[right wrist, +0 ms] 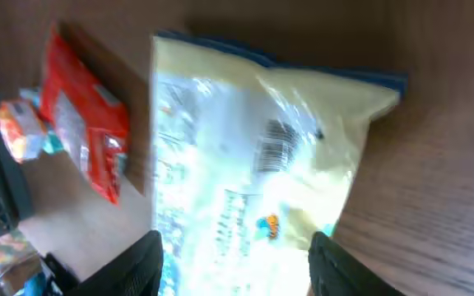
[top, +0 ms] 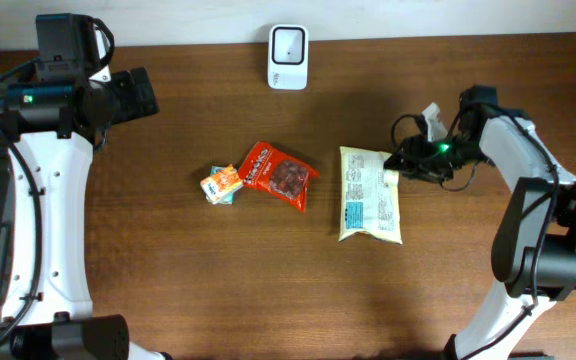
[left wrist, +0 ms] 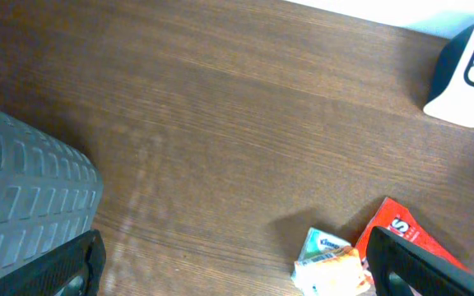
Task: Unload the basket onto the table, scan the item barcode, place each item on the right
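A pale yellow pouch point(top: 370, 194) lies flat on the wooden table, right of centre, printed side up. In the right wrist view the pouch point(right wrist: 253, 164) shows a black barcode point(right wrist: 278, 140). My right gripper point(top: 400, 165) sits at the pouch's upper right corner. Its fingers point(right wrist: 142, 267) stand apart on either side of the pouch, so the right gripper point(right wrist: 233, 263) is open. The white scanner point(top: 288, 57) stands at the back edge, and the left wrist view catches the scanner point(left wrist: 467, 74) at top right. My left gripper point(top: 133, 95) hangs open at the far left, and in its wrist view the left gripper point(left wrist: 237, 263) holds nothing.
A red snack packet point(top: 278, 175) and a small orange and white packet point(top: 222, 184) lie left of the pouch. A grey ribbed object point(left wrist: 23, 205) fills the left edge of the left wrist view.
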You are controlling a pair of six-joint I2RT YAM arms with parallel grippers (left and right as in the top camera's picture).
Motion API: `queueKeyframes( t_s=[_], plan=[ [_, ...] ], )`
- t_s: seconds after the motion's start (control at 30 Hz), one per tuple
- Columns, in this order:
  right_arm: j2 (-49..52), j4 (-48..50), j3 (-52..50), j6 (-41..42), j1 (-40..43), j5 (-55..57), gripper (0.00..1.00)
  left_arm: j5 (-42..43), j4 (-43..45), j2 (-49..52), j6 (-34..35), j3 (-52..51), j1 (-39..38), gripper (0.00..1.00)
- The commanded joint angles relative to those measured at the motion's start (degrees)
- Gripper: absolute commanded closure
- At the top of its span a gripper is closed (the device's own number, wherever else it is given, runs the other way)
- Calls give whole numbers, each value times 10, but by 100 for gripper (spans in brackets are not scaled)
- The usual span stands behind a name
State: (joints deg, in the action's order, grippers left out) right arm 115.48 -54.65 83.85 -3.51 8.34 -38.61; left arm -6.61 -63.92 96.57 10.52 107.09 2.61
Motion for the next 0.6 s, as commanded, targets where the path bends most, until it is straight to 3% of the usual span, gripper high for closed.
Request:
queueKeyframes(
  t_s=[0.0,0.17,0.4,0.5,0.57],
  plan=[
    [-1,-44,86,-8,-17,9,43,2,-1,2,-3,-2,2,1],
    [0,-87,118,-3,-81,7,43,2,-1,2,-3,-2,2,1],
    [2,-72,31,-1,-200,33,44,2,-1,2,-3,-2,2,1],
    [2,-56,-8,16,-227,50,53,2,-1,2,-3,-2,2,1],
    [2,-59,-27,49,-231,105,53,2,-1,2,-3,-2,2,1]
  ],
)
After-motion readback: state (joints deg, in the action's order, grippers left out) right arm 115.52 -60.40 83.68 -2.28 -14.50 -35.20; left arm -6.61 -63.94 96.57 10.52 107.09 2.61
